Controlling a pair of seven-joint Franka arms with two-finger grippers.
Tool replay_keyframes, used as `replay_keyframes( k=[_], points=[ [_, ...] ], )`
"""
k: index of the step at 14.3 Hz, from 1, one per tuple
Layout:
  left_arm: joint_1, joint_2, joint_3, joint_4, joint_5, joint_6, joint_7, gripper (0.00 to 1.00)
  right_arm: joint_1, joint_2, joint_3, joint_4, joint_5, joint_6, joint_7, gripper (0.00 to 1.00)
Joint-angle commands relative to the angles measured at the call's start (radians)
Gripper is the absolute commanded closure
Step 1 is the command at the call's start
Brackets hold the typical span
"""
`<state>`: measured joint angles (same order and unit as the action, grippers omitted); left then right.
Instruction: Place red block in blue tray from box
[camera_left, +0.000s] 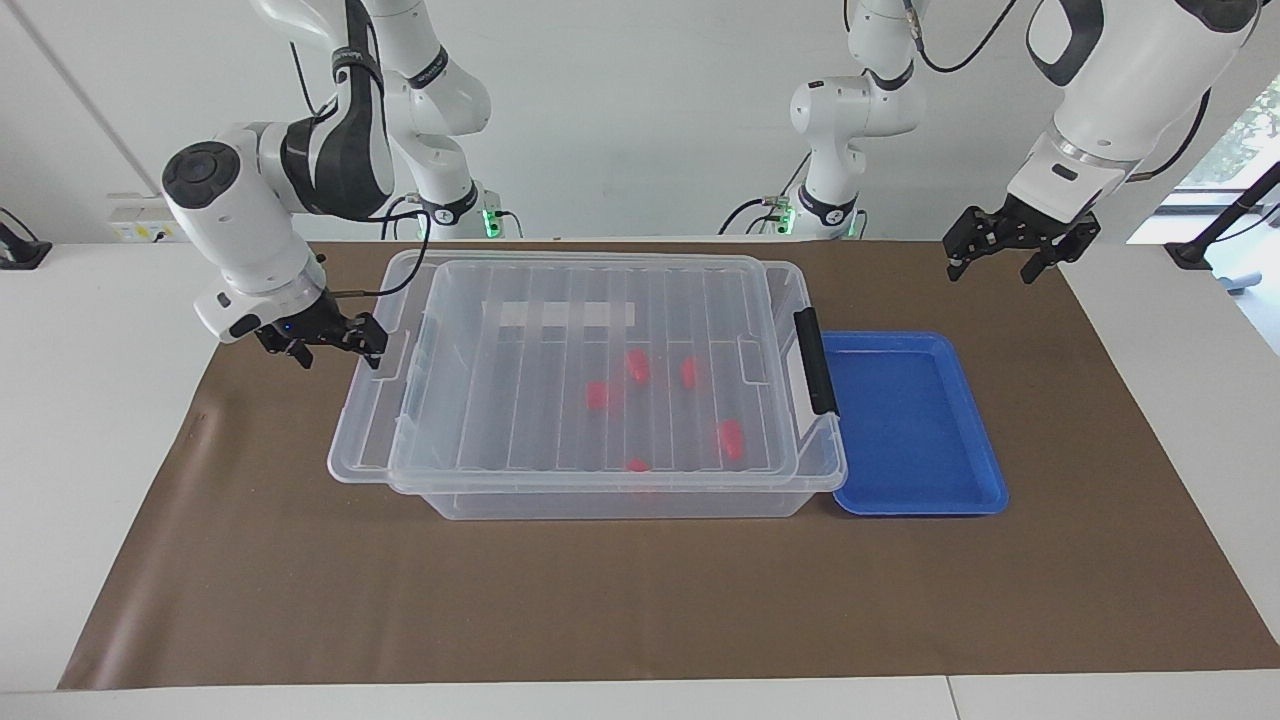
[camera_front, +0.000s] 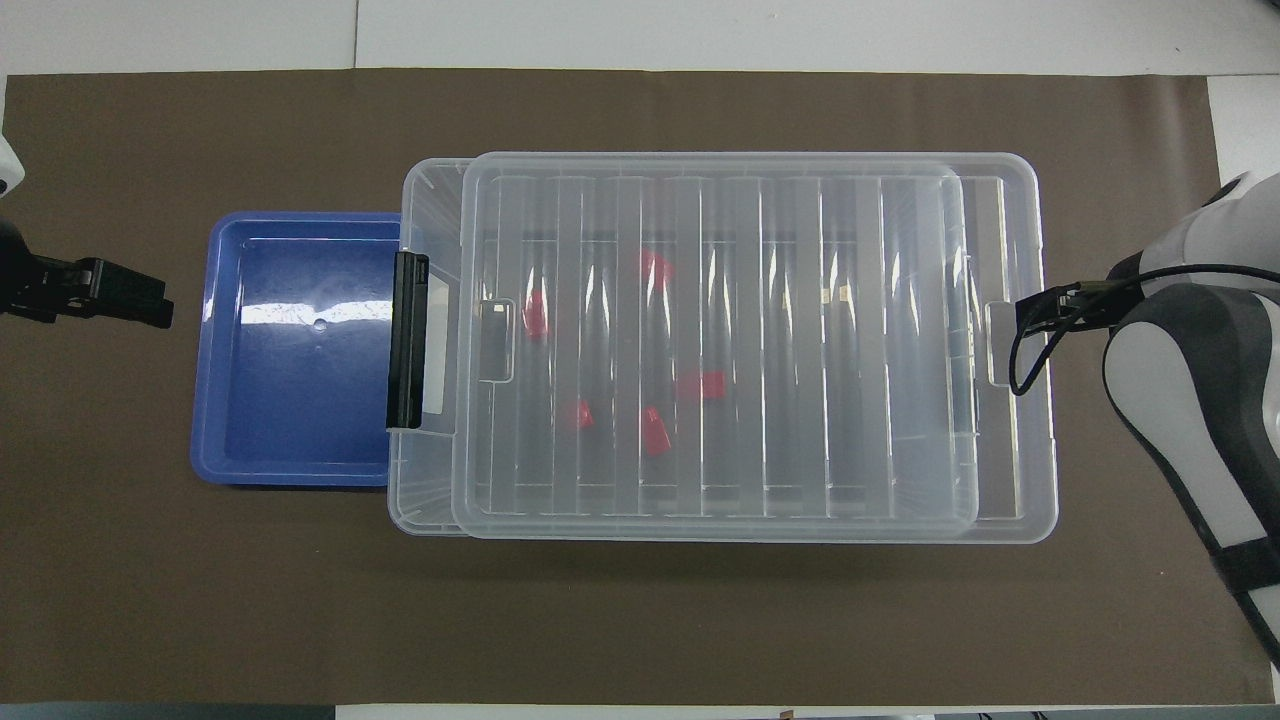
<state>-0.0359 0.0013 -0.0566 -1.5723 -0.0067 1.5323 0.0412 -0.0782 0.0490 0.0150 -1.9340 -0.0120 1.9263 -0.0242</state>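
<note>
Right claw (camera_left: 325, 340), at the lid's (camera_left: 600, 330) tab: whether its fingers grip the tab cannot be made out. The ribbed, see-through lid sits shifted on the clear box (camera_left: 620, 495), overhanging toward the right arm's end. Several red blocks inside, one (camera_left: 730, 438) nearest the blue tray (camera_left: 985, 470), blur through the ribs. The shallow, round-cornered tray touches the box. Left claw (camera_left: 1000, 262) hangs spread and empty over brown paper (camera_left: 640, 600) covering the counter (camera_left: 90, 400).
</note>
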Motion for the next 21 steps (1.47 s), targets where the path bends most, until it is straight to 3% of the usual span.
replay_keyframes(
  k=[1,14,21],
  points=[
    [0.007,-0.033,-0.005,-0.035,0.011,-0.006,0.006,0.0,-0.012,-0.017,-0.016,-0.023,0.014,0.019,-0.051,0.0],
    [-0.009,-0.032,-0.014,-0.035,0.013,0.015,0.002,0.0,-0.014,-0.011,-0.122,-0.014,0.004,0.019,-0.226,0.0],
    [-0.22,-0.078,-0.017,-0.17,0.013,0.18,-0.163,0.0,-0.014,-0.011,-0.176,-0.01,0.003,0.019,-0.319,0.0]
  ],
)
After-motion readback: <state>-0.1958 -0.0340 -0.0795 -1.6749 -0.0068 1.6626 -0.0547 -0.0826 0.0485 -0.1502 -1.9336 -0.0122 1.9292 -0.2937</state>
